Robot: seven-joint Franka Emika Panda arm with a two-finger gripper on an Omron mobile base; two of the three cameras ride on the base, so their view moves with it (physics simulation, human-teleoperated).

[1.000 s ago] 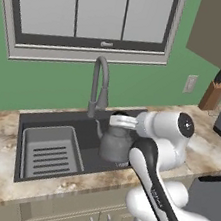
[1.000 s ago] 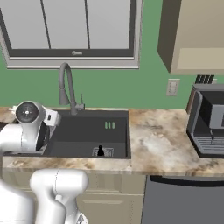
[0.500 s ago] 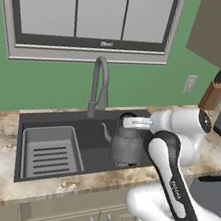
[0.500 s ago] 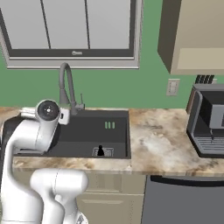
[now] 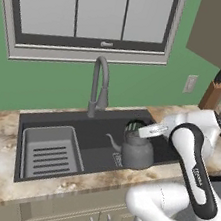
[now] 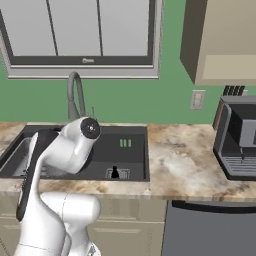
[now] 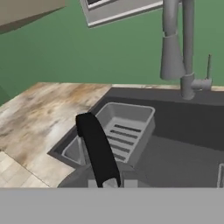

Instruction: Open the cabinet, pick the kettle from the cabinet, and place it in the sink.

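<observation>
The dark grey kettle (image 5: 135,152) is held above the right half of the charcoal sink (image 5: 100,126), spout pointing left toward the ribbed tray insert (image 5: 50,151). My gripper (image 5: 138,131) is shut on the kettle's arched loop handle from the side. In the hand view the black handle (image 7: 98,148) runs up from between my fingertips (image 7: 110,183), with the tray insert (image 7: 124,127) and faucet (image 7: 177,48) beyond. The kettle is not resting on the sink floor. The beige wall cabinet (image 6: 222,40) hangs at the upper right.
The arched faucet (image 5: 100,83) stands behind and to the left of the kettle. A coffee machine (image 6: 239,142) sits on the counter to the right, with a knife block (image 5: 214,93) near the wall. My own arm (image 6: 60,150) covers the sink's left part in the right base view.
The kettle has moved right and a little lower over the basin, away from the faucet. My elbow has swung right. The gripper stays shut on the handle.
</observation>
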